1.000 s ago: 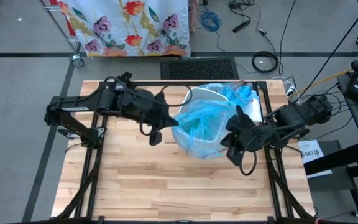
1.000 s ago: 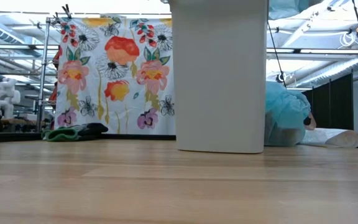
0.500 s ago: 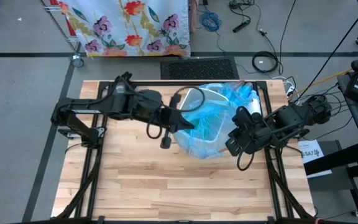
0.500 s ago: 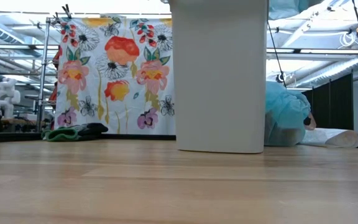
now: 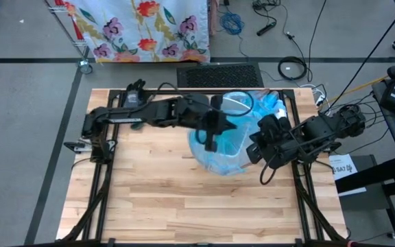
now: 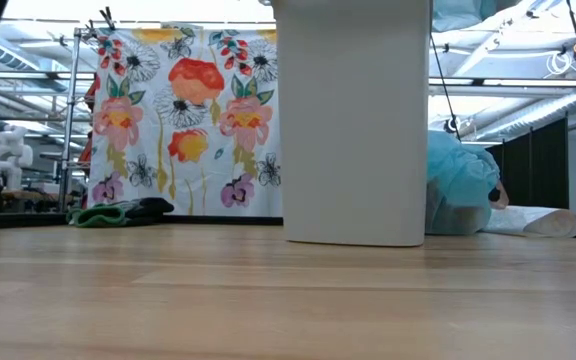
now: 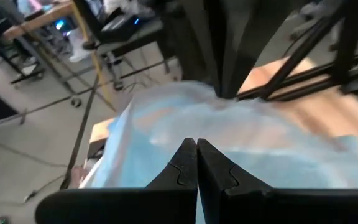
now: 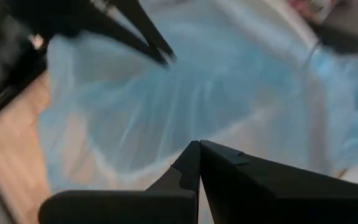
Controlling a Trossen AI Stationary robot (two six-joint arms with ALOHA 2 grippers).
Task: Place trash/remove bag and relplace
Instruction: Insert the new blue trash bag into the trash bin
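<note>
The left end effector (image 5: pixel 210 140) has swung over the blue bag (image 5: pixel 226 147), fingers together; the right end effector (image 5: pixel 258 152) just pinched closed, probably gripping bag film.

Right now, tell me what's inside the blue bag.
Through the thin blue bag only the white bin and pale folds of its own film show. No trash is visible inside; the left gripper and right gripper cover parts of it, so its contents stay hidden.

Overhead, table-level, 2 close wrist views
</note>
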